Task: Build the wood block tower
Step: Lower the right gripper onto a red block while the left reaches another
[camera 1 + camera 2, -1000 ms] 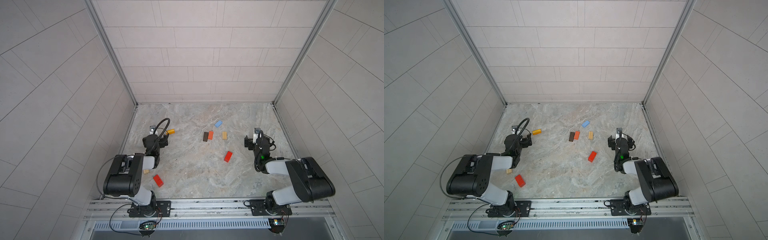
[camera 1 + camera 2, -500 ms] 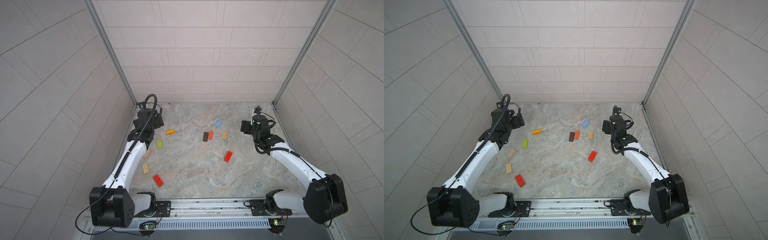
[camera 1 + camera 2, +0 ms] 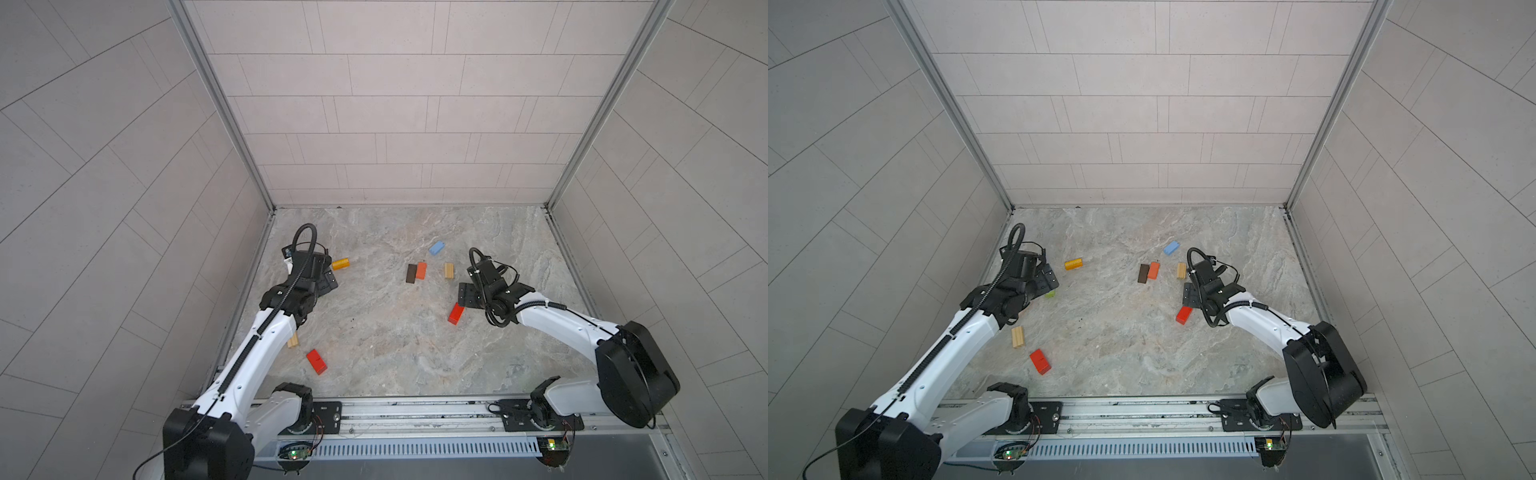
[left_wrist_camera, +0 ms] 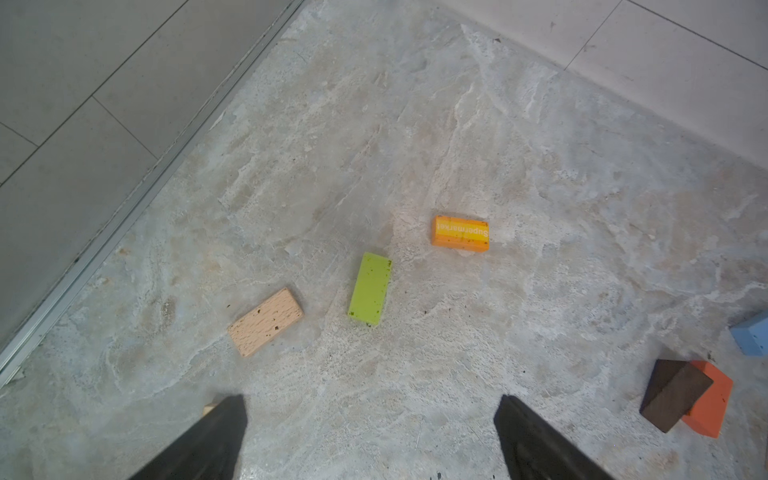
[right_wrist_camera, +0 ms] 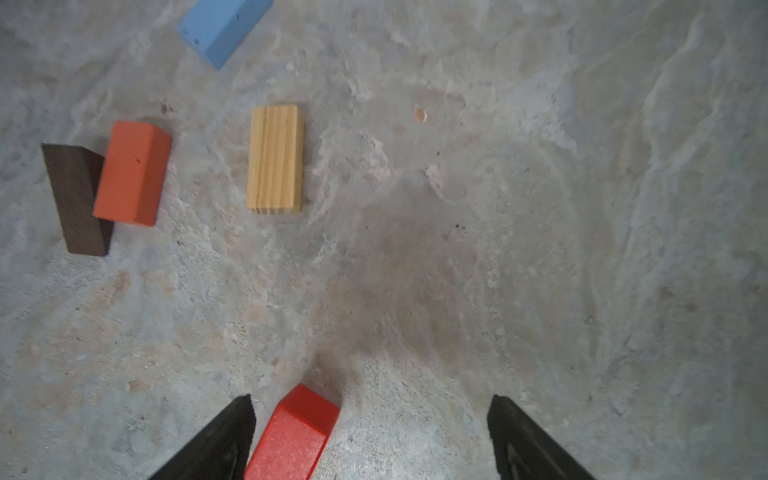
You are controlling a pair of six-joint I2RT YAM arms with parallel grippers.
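The wood blocks lie flat and scattered on the stone floor; no tower is in view. My right gripper (image 5: pixel 370 401) is open, low over a red block (image 5: pixel 295 432) that lies between its fingers, close to one of them. Beyond it are a tan block (image 5: pixel 275 158), an orange block (image 5: pixel 133 172) touching a dark brown one (image 5: pixel 77 199), and a light blue one (image 5: pixel 224 29). My left gripper (image 4: pixel 370 401) is open and empty. Ahead of it lie a green block (image 4: pixel 370 289), a tan block (image 4: pixel 266 322) and a yellow-orange block (image 4: pixel 460 233).
A second red block (image 3: pixel 316 361) and another tan block (image 3: pixel 1017 336) lie near the front left beside the left arm. Tiled walls close the floor on three sides, with a metal edge strip (image 4: pixel 124 216) near the left gripper. The arm rail (image 3: pixel 415 415) runs along the front.
Both arms rose from their folded rest and reached out. In the last half second they came back and down, the right over the red block, the left over the green one.
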